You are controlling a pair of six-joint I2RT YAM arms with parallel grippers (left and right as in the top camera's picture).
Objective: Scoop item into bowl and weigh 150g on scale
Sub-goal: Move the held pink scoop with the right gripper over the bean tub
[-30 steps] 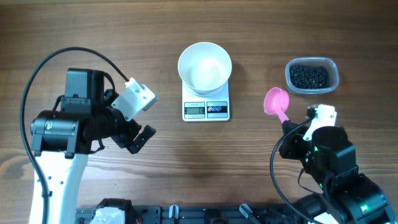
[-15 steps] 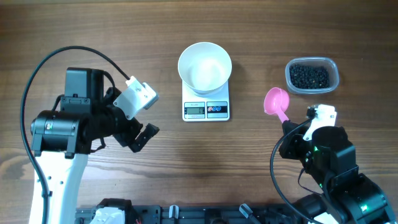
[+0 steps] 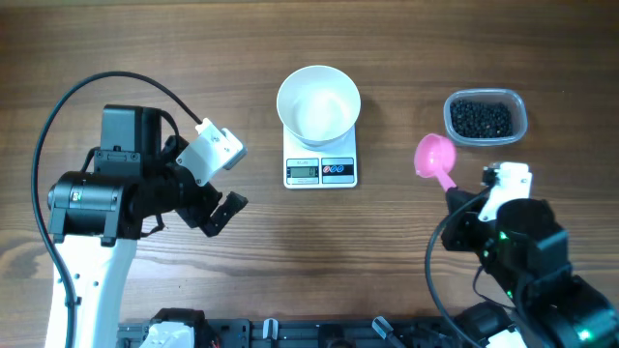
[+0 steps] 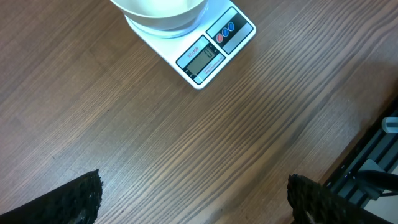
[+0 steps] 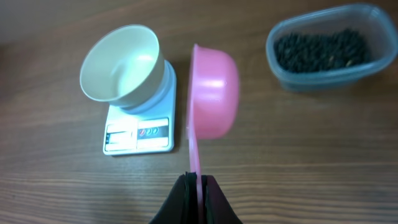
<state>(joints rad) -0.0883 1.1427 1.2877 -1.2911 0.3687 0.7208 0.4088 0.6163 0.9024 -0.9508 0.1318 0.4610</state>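
Fingers of the right gripper (image 5: pixel 198 185) are clamped together on the thin handle of a pink scoop (image 5: pixel 214 93). Its cup stands on edge and empty in the middle of the right wrist view. From above, the scoop sits right of centre, just below and left of the clear tub (image 3: pixel 486 117) but apart from it. All the black beans (image 3: pixel 481 118) lie heaped in that tub at the upper right. The white bowl (image 3: pixel 318 104) at upper centre rests on the scale (image 3: pixel 320 170) and holds nothing; the display reads zero. The left gripper (image 4: pixel 196 199) has its fingers (image 4: pixel 81 198) spread wide on nothing, in the lower corners of its own view. It hangs over the bare wooden table (image 4: pixel 186 143), with the scale at the top of that frame. By my judgement the scoop is in hand and the first scoop of beans is not yet taken. The next move calls for carrying the cup up and right over the tub's rim and turning its mouth down into the heap. It then needs levelling before crossing left to the bowl, so nothing rolls off.
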